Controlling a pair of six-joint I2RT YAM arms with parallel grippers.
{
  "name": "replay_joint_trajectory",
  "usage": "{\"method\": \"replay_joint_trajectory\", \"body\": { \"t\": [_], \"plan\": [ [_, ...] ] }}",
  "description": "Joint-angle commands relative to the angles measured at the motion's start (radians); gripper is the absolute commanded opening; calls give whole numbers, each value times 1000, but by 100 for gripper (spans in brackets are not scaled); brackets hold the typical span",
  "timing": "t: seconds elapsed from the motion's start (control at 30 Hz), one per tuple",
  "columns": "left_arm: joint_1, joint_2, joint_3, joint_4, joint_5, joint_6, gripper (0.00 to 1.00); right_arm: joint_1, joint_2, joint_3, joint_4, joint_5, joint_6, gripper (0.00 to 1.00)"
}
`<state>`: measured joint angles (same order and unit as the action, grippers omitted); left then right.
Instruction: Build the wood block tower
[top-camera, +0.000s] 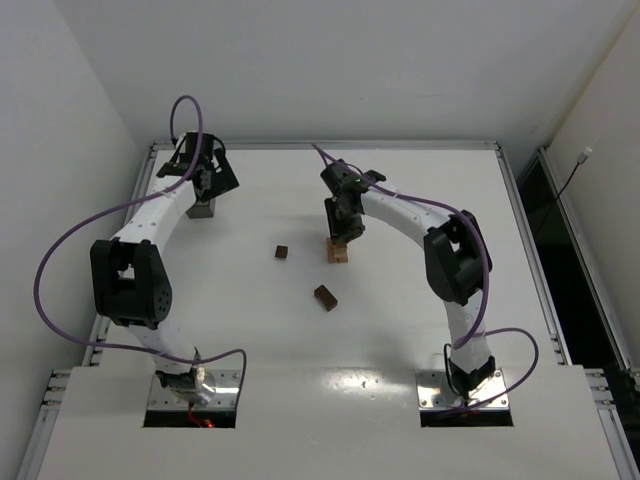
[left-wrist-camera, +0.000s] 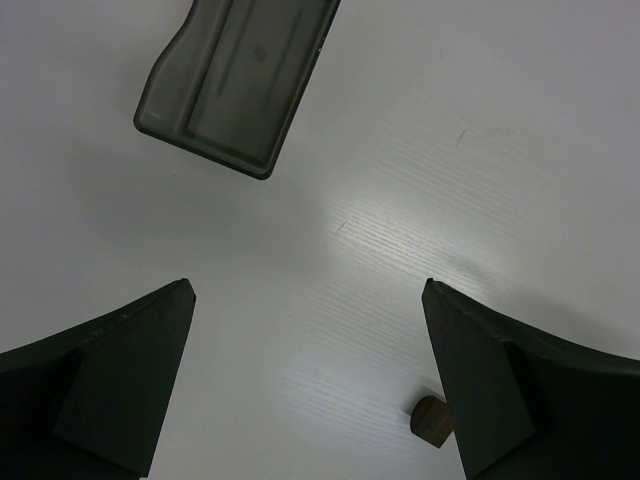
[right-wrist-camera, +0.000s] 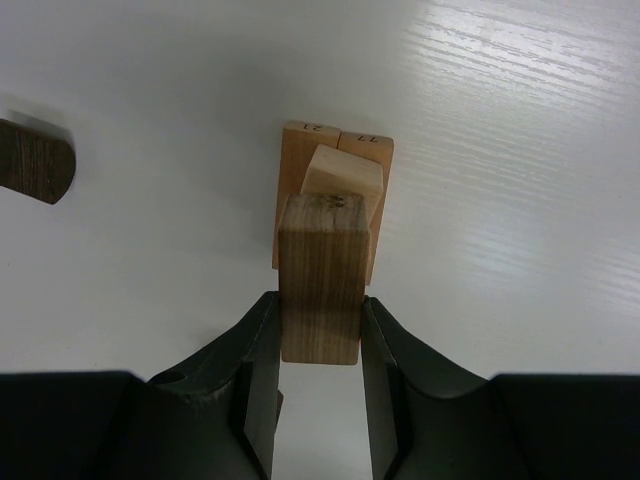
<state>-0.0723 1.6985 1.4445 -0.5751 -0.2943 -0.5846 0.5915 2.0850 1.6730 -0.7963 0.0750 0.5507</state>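
White table (right-wrist-camera: 150, 80) below; right gripper (right-wrist-camera: 320, 310), clamped on a brown block (right-wrist-camera: 322, 255), should lower it squarely onto the tower (right-wrist-camera: 342, 172) ahead.

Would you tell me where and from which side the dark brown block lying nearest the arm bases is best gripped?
Grip the dark brown block across its narrow width at mid-length, coming straight down. It lies flat and slanted on the table, both long sides free, so the jaws should probably turn to match its diagonal.
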Motion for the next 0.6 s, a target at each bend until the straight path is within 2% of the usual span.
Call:
{"method": "replay_joint_trajectory", "body": {
  "t": [0.0,0.1,0.13,0.2,0.23,0.27,0.37,0.43,0.47,0.57],
  "plan": [
    [5,3,28,18,1,-1,96,-2,3,50,0,-1,17,0],
    [5,3,28,18,1,-1,96,-2,12,60,0,-1,17,1],
    [5,3,28,18,1,-1,96,-2,12,60,0,-1,17,8],
    [5,12,28,18,1,-1,96,-2,12,60,0,-10,17,16],
    [5,12,28,18,10,-1,96,-2,12,51,0,-11,17,28],
    [5,12,28,18,11,-1,96,-2,12,51,0,-20,6,34],
    [5,12,28,18,11,-1,96,-2,12,51,0,-11,6,42],
    [5,12,28,18,11,-1,96,-2,12,51,0,-11,6,56],
    [5,12,28,18,11,8,96,-2,12,41,9,-11,-7,59],
    [5,12,28,18,11,8,96,7,-37,18,9,22,-43,61]
  ]
}}
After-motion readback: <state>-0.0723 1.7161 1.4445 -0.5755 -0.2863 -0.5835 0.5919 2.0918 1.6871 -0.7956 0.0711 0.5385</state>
